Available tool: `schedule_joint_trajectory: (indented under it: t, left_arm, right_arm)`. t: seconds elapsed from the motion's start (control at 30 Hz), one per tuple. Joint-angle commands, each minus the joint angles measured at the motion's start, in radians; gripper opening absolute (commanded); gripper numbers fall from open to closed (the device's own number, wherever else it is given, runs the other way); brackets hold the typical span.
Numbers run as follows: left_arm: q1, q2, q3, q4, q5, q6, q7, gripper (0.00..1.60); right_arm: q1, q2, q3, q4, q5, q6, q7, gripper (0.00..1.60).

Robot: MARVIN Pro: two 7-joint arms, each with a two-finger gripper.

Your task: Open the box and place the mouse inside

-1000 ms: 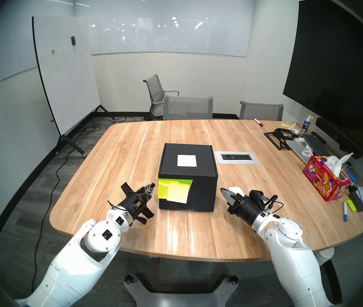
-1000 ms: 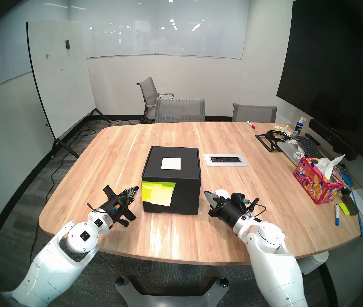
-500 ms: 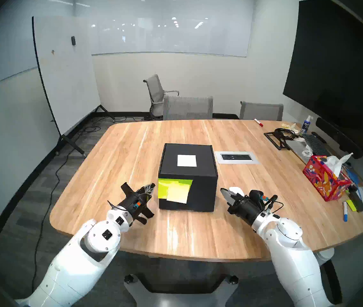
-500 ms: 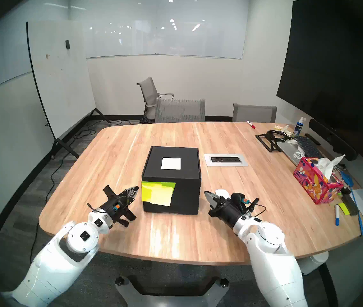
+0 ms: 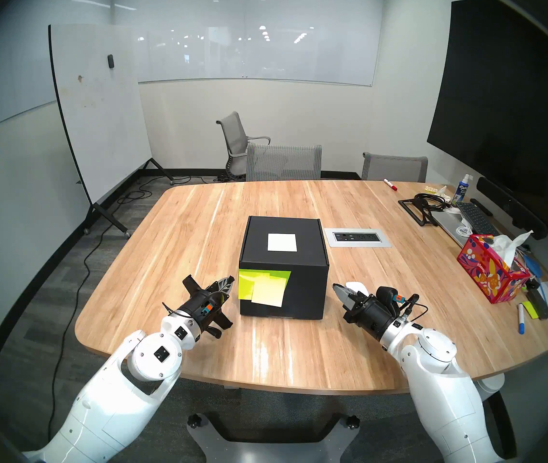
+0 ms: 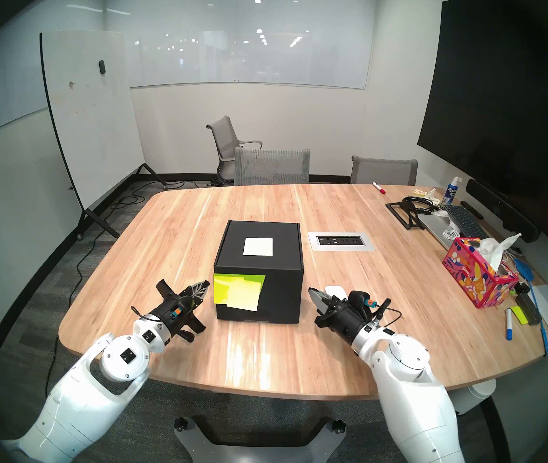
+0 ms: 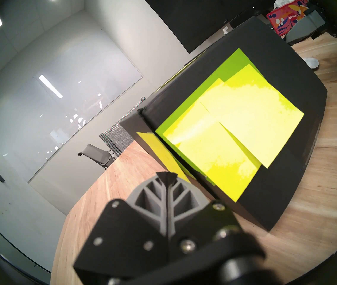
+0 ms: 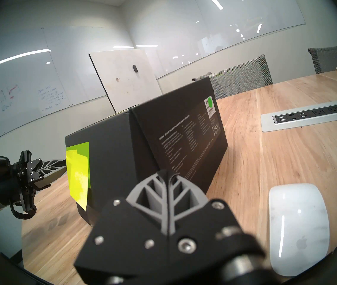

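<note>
The black box (image 5: 284,268) (image 6: 259,275) stands closed in the middle of the wooden table, a white label on its lid and yellow-green sticky notes (image 5: 264,287) (image 7: 231,122) on its front. The white mouse (image 8: 298,227) (image 5: 357,287) lies on the table just right of the box, partly hidden behind my right gripper in the head views. My left gripper (image 5: 231,280) (image 7: 166,175) is shut and empty, its tip near the box's front left corner. My right gripper (image 5: 335,288) (image 8: 166,172) is shut and empty, hovering beside the mouse and pointing at the box's right side.
A power outlet panel (image 5: 358,237) is set in the table right of the box. A red floral tissue box (image 5: 491,272), markers, a keyboard (image 5: 474,216) and cables crowd the right edge. Chairs (image 5: 284,161) stand behind the table.
</note>
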Motion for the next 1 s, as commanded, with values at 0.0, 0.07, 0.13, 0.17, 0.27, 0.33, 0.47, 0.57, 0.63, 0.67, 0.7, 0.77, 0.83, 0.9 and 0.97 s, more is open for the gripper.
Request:
schedule_joint_trajectory:
  t: [0.0, 0.07, 0.13, 0.17, 0.27, 0.33, 0.47, 0.57, 0.63, 0.67, 0.7, 0.77, 0.83, 0.9, 0.97]
  left_arm:
    - [-0.005, 0.001, -0.001, -0.017, 0.003, -0.005, 0.002, 0.00]
    - [-0.005, 0.001, -0.001, -0.017, 0.003, -0.005, 0.002, 0.00]
    - [-0.005, 0.001, -0.001, -0.017, 0.003, -0.005, 0.002, 0.00]
    - [-0.005, 0.001, -0.001, -0.017, 0.003, -0.005, 0.002, 0.00]
    - [-0.005, 0.001, -0.001, -0.017, 0.003, -0.005, 0.002, 0.00]
    - [-0.005, 0.001, -0.001, -0.017, 0.003, -0.005, 0.002, 0.00]
    - [-0.005, 0.001, -0.001, -0.017, 0.003, -0.005, 0.002, 0.00]
    - [-0.005, 0.001, -0.001, -0.017, 0.003, -0.005, 0.002, 0.00]
    - [-0.005, 0.001, -0.001, -0.017, 0.003, -0.005, 0.002, 0.00]
    - [-0.005, 0.001, -0.001, -0.017, 0.003, -0.005, 0.002, 0.00]
    - [-0.005, 0.001, -0.001, -0.017, 0.003, -0.005, 0.002, 0.00]
    - [-0.005, 0.001, -0.001, -0.017, 0.003, -0.005, 0.002, 0.00]
    - [-0.005, 0.001, -0.001, -0.017, 0.003, -0.005, 0.002, 0.00]
    - [-0.005, 0.001, -0.001, -0.017, 0.003, -0.005, 0.002, 0.00]
    - [-0.005, 0.001, -0.001, -0.017, 0.003, -0.005, 0.002, 0.00]
  right_arm:
    - [0.011, 0.002, -0.001, -0.015, -0.001, 0.002, 0.000, 0.00]
    - [0.011, 0.002, -0.001, -0.015, -0.001, 0.002, 0.001, 0.00]
    - [0.011, 0.002, -0.001, -0.015, -0.001, 0.002, 0.001, 0.00]
    - [0.011, 0.002, -0.001, -0.015, -0.001, 0.002, 0.001, 0.00]
    - [0.011, 0.001, -0.001, -0.015, -0.001, 0.002, 0.001, 0.00]
    - [0.011, 0.001, -0.001, -0.015, -0.001, 0.002, 0.001, 0.00]
    - [0.011, 0.001, -0.001, -0.015, -0.001, 0.002, 0.001, 0.00]
    - [0.011, 0.001, -0.001, -0.015, -0.001, 0.002, 0.001, 0.00]
    - [0.011, 0.001, -0.001, -0.015, -0.001, 0.002, 0.001, 0.00]
    - [0.011, 0.001, -0.001, -0.015, -0.001, 0.002, 0.001, 0.00]
    - [0.011, 0.001, -0.001, -0.015, -0.001, 0.002, 0.001, 0.00]
    - [0.011, 0.001, -0.001, -0.015, -0.001, 0.002, 0.001, 0.00]
    - [0.011, 0.001, -0.001, -0.015, -0.001, 0.002, 0.001, 0.00]
    - [0.011, 0.001, -0.001, -0.015, -0.001, 0.002, 0.001, 0.00]
    - [0.011, 0.001, -0.001, -0.015, -0.001, 0.002, 0.001, 0.00]
